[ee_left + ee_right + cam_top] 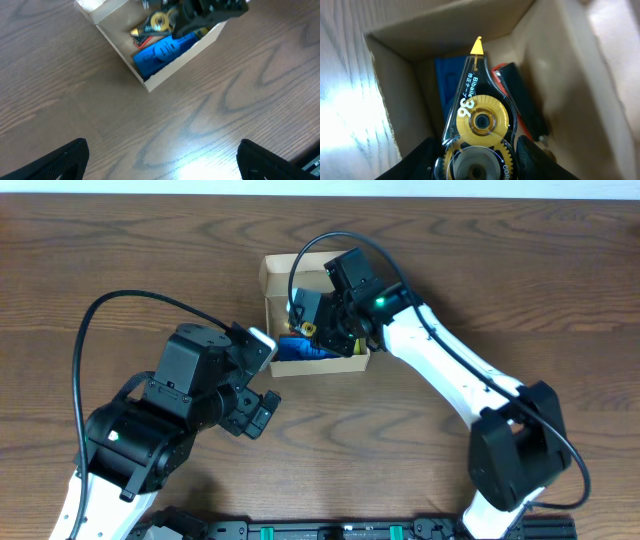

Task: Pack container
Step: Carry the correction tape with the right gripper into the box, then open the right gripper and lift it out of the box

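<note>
Right gripper [322,315] hangs over the open container [274,266], which sits far-centre on the table [520,260]. Its jaws are clamped on a correction tape roller [475,115] (yellow gears, clear shell) with the tip aimed into the box. A blue item [300,351] lies along the near wall, with a red-and-black one [520,100] beside it. Left gripper [265,380], just near-left of the box, is spread wide and holds nothing.

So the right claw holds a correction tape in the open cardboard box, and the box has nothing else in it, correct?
Not correct. The cardboard box is not otherwise empty: a blue item and a red-and-black item already lie in it, as both wrist views show. The right claw does hold the correction tape in the open box.
</note>
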